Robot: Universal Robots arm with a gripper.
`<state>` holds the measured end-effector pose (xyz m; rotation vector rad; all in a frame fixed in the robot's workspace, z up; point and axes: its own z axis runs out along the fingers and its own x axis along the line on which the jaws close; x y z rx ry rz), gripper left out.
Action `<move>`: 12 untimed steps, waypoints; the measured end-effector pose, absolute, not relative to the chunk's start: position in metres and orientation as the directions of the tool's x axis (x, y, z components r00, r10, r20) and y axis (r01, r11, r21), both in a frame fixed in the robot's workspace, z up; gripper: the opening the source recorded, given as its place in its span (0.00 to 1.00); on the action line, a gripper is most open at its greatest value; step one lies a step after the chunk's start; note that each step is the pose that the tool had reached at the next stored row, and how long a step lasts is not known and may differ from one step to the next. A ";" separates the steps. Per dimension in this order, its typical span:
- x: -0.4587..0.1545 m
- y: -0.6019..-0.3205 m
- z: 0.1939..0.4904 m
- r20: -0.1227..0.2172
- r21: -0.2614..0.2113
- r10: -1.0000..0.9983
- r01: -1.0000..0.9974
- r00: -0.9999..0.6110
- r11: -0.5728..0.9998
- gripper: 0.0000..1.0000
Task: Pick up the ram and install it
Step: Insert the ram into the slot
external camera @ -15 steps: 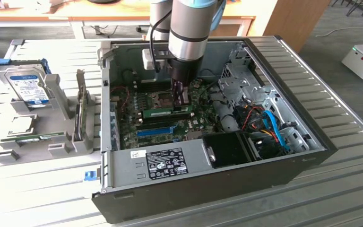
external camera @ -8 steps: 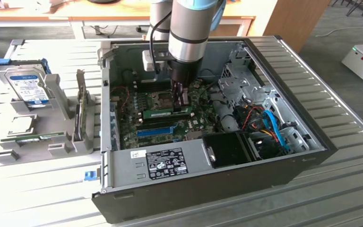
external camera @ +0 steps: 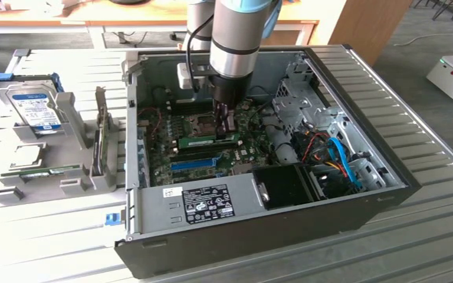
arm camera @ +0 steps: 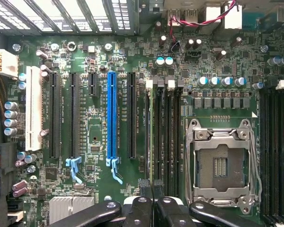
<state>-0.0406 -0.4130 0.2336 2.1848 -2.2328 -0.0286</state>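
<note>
The black two-fingered tool (external camera: 228, 133) is closed almost fully on one end of the long, thin green ram (external camera: 204, 141) — the stick stands on edge among dark memory slots (arm camera: 168, 137), beside the silver processor socket (arm camera: 220, 165).

You see a pale ribbed table (external camera: 439, 236) carrying two things. At centre: the open black computer case (external camera: 250, 242), lying on its side. At nine o'clock of the case, just beside it: a grey parts rack (external camera: 73, 187), standing upright.
</note>
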 end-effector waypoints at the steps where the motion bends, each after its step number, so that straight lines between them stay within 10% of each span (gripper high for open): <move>1: -0.041 -0.413 0.234 0.000 0.025 -1.000 -0.999 -0.022 0.022 0.12; 12: -0.041 -0.413 0.232 0.000 0.025 -1.000 -0.999 -0.022 0.022 0.12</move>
